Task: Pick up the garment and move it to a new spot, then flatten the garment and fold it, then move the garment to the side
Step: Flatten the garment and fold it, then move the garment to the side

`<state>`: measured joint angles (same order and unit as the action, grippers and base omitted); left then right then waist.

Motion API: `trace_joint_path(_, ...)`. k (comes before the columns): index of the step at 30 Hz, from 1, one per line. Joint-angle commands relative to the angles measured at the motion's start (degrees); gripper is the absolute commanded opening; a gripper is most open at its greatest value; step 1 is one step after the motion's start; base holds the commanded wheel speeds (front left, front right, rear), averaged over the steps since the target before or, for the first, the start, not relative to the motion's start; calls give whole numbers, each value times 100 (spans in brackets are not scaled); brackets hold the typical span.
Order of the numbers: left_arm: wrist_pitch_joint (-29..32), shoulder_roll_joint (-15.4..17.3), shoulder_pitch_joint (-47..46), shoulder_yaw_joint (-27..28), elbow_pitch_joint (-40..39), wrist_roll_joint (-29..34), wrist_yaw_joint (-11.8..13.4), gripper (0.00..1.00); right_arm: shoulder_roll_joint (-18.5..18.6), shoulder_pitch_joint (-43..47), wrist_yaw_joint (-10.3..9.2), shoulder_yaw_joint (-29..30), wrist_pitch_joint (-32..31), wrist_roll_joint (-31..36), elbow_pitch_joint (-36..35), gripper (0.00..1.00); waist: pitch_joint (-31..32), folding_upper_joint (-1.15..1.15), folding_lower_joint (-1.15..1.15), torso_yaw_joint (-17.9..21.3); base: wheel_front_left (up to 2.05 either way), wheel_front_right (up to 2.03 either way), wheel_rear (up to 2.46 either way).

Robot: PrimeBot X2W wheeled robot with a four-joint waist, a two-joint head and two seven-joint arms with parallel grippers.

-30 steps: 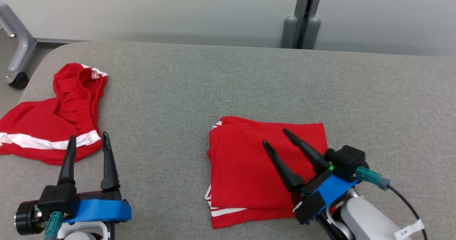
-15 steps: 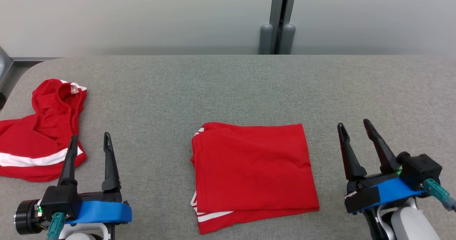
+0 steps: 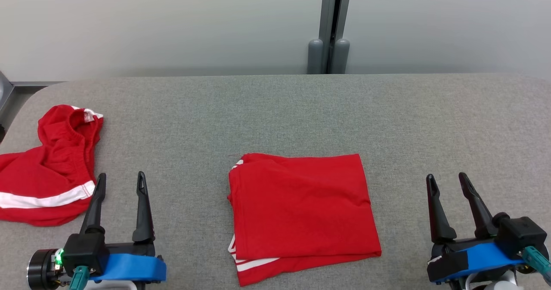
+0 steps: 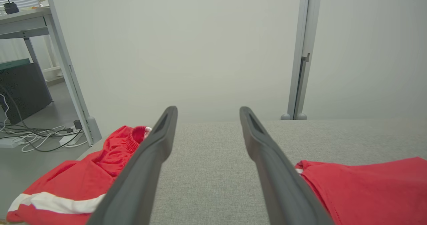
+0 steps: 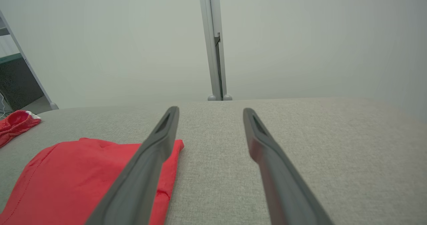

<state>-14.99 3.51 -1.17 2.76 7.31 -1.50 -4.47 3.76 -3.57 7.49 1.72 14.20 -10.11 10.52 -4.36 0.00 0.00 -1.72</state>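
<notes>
From my head, the folded red garment [image 3: 301,208] lay flat mid-table, toward the near edge of the grey table [image 3: 275,109]. My left gripper [image 3: 121,176] and right gripper [image 3: 446,176] stood wide open and empty on either side of it, well apart from it. Crumpled red shorts [image 3: 47,182] lay far left. At my left wrist, the spread fingers [image 4: 146,158] framed bare table, with the garment to their right. At my right wrist, the garment lay to the left.

The folded garment [image 3: 303,208] is red, a flat, roughly square stack lying mid-worktop [image 3: 275,109]. Its layers sit slightly skewed, with white stripes peeking out at the near-left corner. A second red garment [image 3: 47,174], white-striped with an elastic waistband, lies crumpled at the worktop's left edge.
</notes>
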Motion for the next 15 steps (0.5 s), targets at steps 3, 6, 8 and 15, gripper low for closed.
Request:
trace_joint_path(3, -28, 43, 75, -59, 22, 1, -24, 100, -46, 116, 1, 56, -53, 46, -46, 100, 3, 0, 0, -17, 0, 0, 0)
trace_joint_path(6, -28, 52, 76, -79, 45, -12, -38, 100, -64, 156, 1, 102, -99, 100, -78, 100, 1, 0, 0, -35, 0, 0, 0)
trace_joint_path(8, -28, 57, 66, -89, 61, -18, -38, 100, -71, 171, 1, 116, -141, 117, -100, 100, -2, 0, 0, -46, 0, 0, 0)
trace_joint_path(15, -28, 68, 52, -150, 91, 13, 11, 100, -86, 156, 1, 133, -234, 148, -90, 100, -15, 0, 0, -73, 0, 0, 0)
